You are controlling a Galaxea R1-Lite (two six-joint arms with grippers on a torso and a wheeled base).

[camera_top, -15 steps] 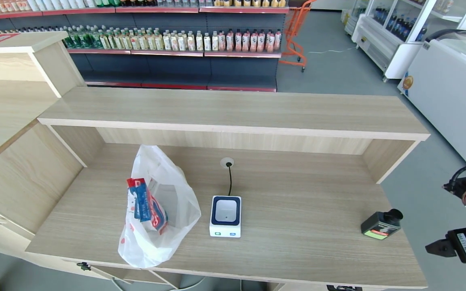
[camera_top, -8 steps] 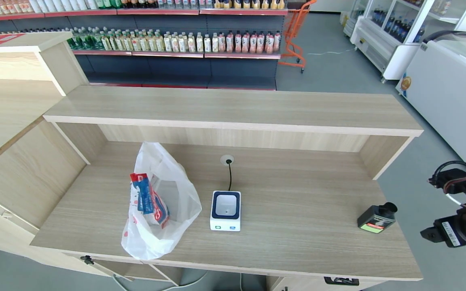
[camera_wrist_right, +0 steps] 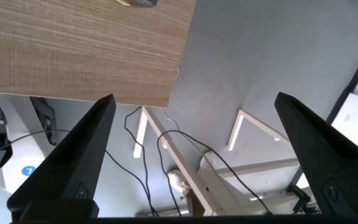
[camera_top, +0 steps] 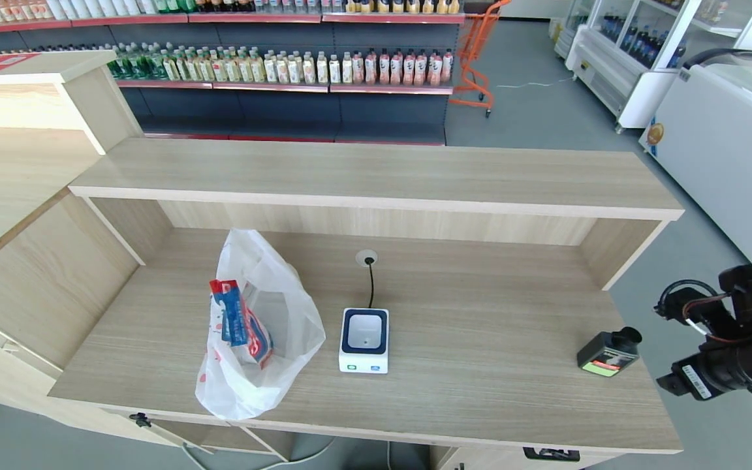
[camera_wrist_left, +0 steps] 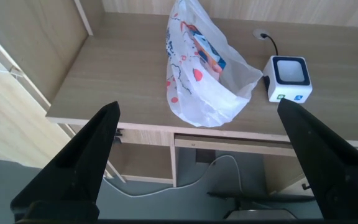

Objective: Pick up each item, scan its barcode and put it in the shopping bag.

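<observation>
Left gripper [camera_wrist_left: 197, 106] fingers spread, empty, off tabletop [camera_top: 480, 339] front; right gripper [camera_wrist_right: 194, 98] fingers spread, empty, near dark bottle [camera_top: 608, 352] at right edge.

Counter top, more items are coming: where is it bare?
Widest stretch: between scanner and the dark bottle near the right edge. Also behind the bottle, up to the back wall. Tightest: the gap between shopping bag and scanner.
</observation>
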